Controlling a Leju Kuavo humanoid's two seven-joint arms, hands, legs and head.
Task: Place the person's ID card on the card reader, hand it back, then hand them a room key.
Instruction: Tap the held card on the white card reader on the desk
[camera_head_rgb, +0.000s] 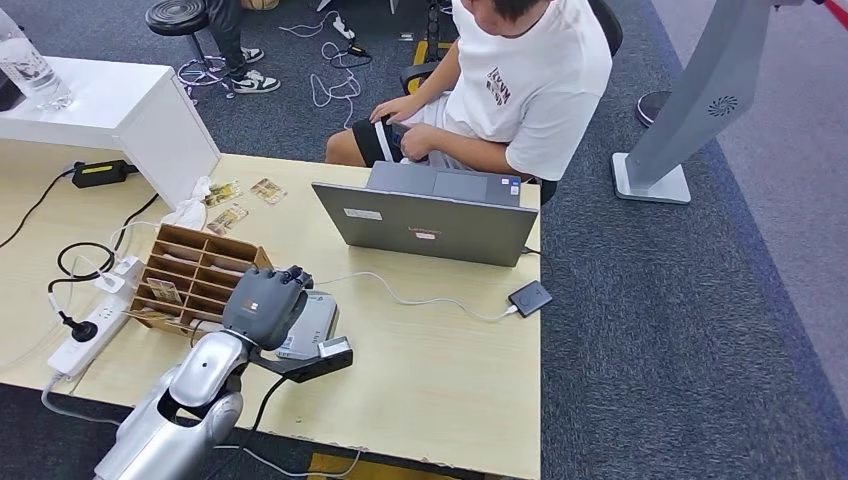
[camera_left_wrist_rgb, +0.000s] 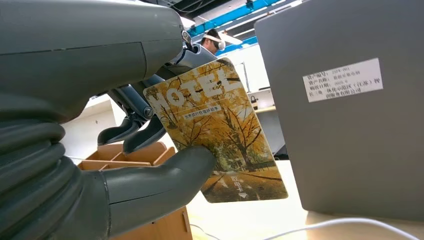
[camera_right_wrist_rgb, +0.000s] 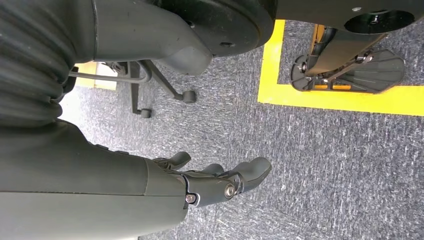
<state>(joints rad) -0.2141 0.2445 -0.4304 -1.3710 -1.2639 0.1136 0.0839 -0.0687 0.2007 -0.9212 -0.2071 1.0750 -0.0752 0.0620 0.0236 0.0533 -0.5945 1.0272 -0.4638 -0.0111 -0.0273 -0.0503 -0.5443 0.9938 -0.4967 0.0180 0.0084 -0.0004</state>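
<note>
Room key, a "HOTEL" card, is pinched between thumb and fingers of the left hand above the desk. The person sits beyond the laptop, forward-right. Right hand hangs slack, holding nothing, over carpet.

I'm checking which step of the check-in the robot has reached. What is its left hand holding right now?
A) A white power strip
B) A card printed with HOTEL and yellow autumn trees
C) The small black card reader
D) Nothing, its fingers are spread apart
B: in the left wrist view the left hand pinches the HOTEL card between thumb and fingers, in front of the wooden card holder and beside the grey laptop lid.
</note>
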